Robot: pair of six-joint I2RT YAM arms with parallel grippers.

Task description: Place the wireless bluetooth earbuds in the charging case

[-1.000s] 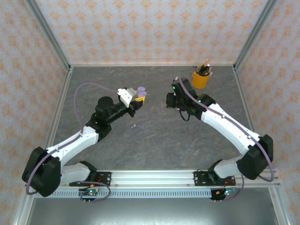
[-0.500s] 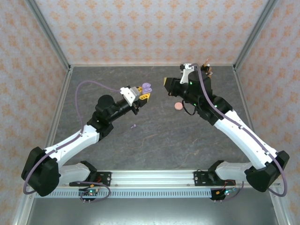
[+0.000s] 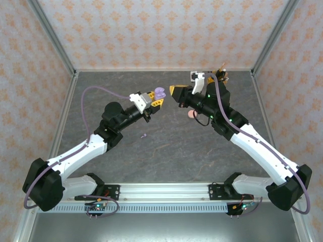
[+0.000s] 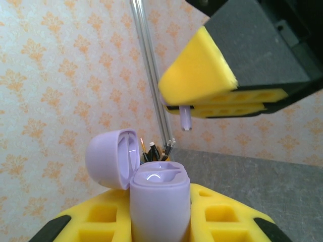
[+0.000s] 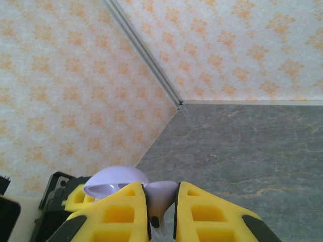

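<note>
Grey, stone-patterned table (image 3: 166, 151) is spanned by both arms, whose tips are brought close together above its far half. The left gripper (image 3: 155, 99) is clenched on the lilac case (image 4: 160, 206), which is held upright off the table with its lid (image 4: 113, 157) swung open to one side and its two wells bared. The right gripper (image 3: 176, 93) is clenched on a lilac earbud (image 4: 185, 118), of which the rounded head is seen between the fingertips, and the stem sticking out from between the yellow fingers. In the left wrist view the stem hangs above the wells and off to the side away from the lid, clear of the case. Its long axis runs nearly in line with the case's own upright axis. The right arm is therefore judged the one to close the gap, with a shift toward the lid side and then a push along the stem. A pink disc (image 3: 191, 115) lies on the table, partly hidden under the right arm. A loose earbud (image 3: 144, 135), also lilac, lies nearer the left arm. No brand, label or writing can be read on anything.
</note>
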